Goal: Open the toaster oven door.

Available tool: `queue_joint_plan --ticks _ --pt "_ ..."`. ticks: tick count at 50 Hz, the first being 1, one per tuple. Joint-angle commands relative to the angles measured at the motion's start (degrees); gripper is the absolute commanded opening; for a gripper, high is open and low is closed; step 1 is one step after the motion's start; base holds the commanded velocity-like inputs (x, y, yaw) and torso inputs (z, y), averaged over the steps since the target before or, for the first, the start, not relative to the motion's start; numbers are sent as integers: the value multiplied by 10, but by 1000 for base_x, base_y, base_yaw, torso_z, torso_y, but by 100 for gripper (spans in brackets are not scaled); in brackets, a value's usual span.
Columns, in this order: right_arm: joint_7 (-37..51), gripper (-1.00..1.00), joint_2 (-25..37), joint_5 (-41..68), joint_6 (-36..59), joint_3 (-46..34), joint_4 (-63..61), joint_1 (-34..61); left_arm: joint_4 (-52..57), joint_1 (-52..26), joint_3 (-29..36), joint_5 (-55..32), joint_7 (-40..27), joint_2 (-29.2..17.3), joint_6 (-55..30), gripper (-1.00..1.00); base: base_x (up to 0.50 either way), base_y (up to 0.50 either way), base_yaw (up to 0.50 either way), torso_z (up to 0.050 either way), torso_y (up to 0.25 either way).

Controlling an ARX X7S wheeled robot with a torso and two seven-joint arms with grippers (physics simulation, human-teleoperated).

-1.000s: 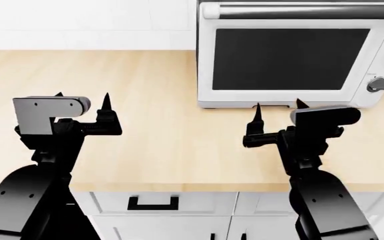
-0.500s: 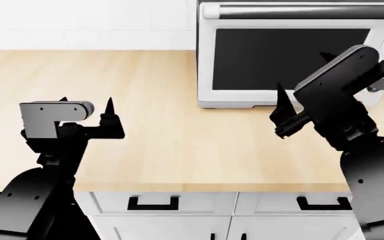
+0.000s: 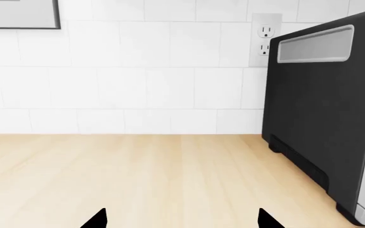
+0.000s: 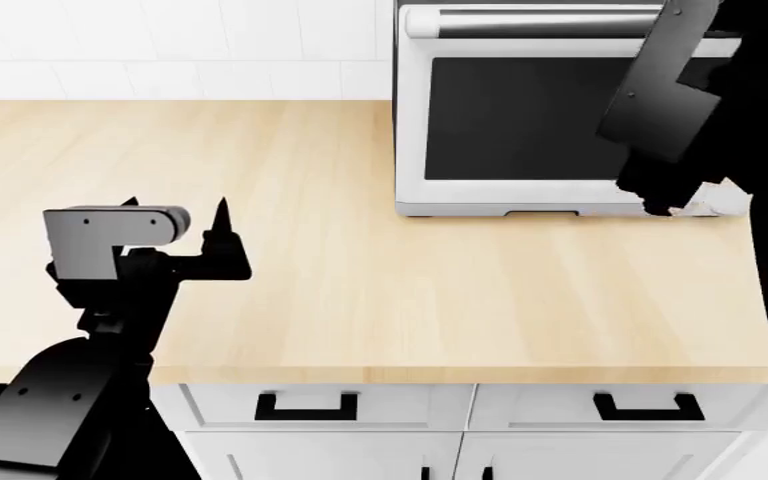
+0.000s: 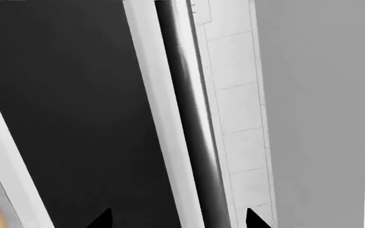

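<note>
The toaster oven [image 4: 598,110] stands at the counter's [image 4: 357,260] back right, its door [image 4: 531,115] shut. The right gripper [image 5: 176,221], fingers spread, is still short of the smooth silver bar handle [image 5: 192,109]; closing off-centre could let the round bar slip. The left gripper [image 4: 177,215] hangs spread and empty. The glass is dark and glossy, its frame white.

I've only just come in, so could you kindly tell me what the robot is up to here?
The robot is going for the toaster oven on the wooden counter. Its right arm is raised in front of the toaster oven door, which looks closed, and the right tool is open, lined up with the silver handle but not gripping it. The left tool hovers open over the counter, holding nothing.
</note>
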Motion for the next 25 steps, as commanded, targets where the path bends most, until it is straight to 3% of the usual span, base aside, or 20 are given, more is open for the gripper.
queue_joint_plan --ticks 1,25 --pt "-53 100 -19 -57 -51 -81 113 100 -2 6 -4 -4 0 -2 7 100 0 0 0 0 0" --pt "-13 100 -89 -48 -203 -101 346 170 -4 14 -5 -7 -3 -6 14 100 0 0 0 0 0"
